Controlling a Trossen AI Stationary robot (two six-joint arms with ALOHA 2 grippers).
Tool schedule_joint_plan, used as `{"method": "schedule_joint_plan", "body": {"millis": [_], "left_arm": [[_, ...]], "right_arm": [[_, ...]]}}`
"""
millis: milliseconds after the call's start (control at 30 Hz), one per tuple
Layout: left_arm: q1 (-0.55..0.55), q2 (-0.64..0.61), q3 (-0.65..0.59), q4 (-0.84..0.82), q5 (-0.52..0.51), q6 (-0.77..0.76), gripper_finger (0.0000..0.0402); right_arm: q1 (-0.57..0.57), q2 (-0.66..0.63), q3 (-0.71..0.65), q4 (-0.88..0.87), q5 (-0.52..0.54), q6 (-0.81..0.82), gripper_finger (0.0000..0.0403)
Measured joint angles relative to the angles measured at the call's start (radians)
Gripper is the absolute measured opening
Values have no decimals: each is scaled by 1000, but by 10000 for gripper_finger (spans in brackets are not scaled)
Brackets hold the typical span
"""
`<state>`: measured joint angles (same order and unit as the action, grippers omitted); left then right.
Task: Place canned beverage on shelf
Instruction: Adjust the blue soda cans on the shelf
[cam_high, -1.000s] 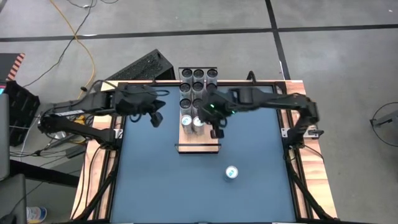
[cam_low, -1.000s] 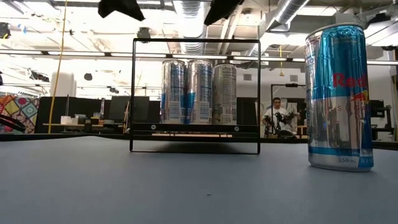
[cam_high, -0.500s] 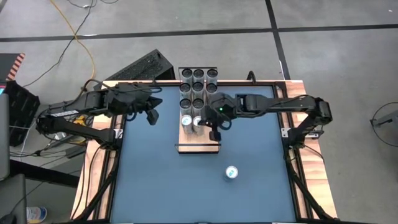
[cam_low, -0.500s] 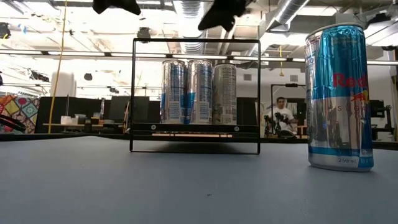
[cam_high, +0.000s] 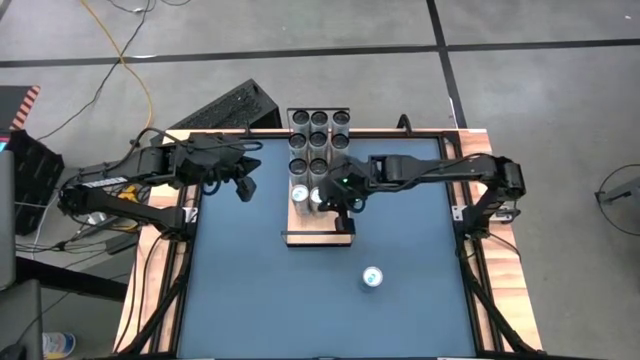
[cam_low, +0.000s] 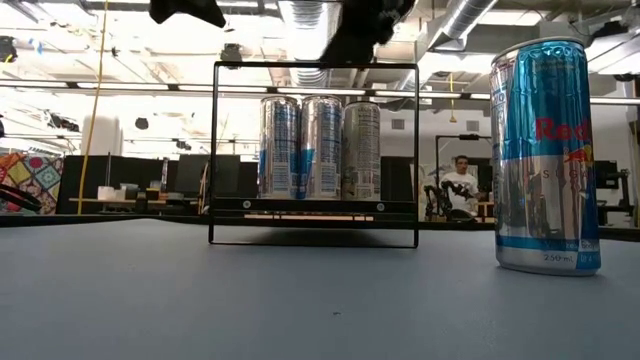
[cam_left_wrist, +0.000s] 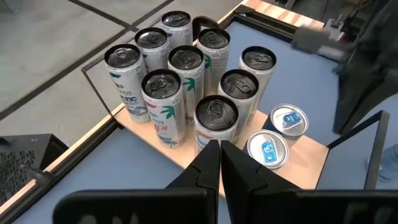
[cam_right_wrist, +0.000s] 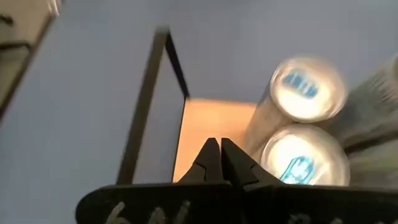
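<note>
**Loose can sits off the shelf's bare end**

Your right gripper (cam_high: 347, 208), pinched shut and empty, hovers over the shelf (cam_high: 335, 228). The can (cam_high: 372, 277) stands upright beyond that end, nearer it than the shut left gripper (cam_high: 246, 187).

11 cans (cam_high: 318, 150) on shelf (cam_high: 322, 229).

High view: straight down on whole table (cam_high: 250, 300). Low view: table level, facing room, lone can (cam_low: 545, 155) close. Left wrist: down at cans on shelf (cam_left_wrist: 311, 165), near. Right wrist: very near, over shelf's bare end. All 4 share the shelf.
</note>
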<state>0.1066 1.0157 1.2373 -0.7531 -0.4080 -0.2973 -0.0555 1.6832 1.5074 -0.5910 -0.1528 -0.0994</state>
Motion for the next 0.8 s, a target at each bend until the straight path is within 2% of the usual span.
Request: {"method": "schedule_joint_plan", "body": {"millis": [667, 800], "left_arm": [[0, 0, 0, 0, 0, -2, 0], [0, 0, 0, 0, 0, -1, 0]], "right_arm": [[-31, 41, -1, -30, -3, -29, 0], [-31, 40, -1, -37, 23, -35, 0]]}}
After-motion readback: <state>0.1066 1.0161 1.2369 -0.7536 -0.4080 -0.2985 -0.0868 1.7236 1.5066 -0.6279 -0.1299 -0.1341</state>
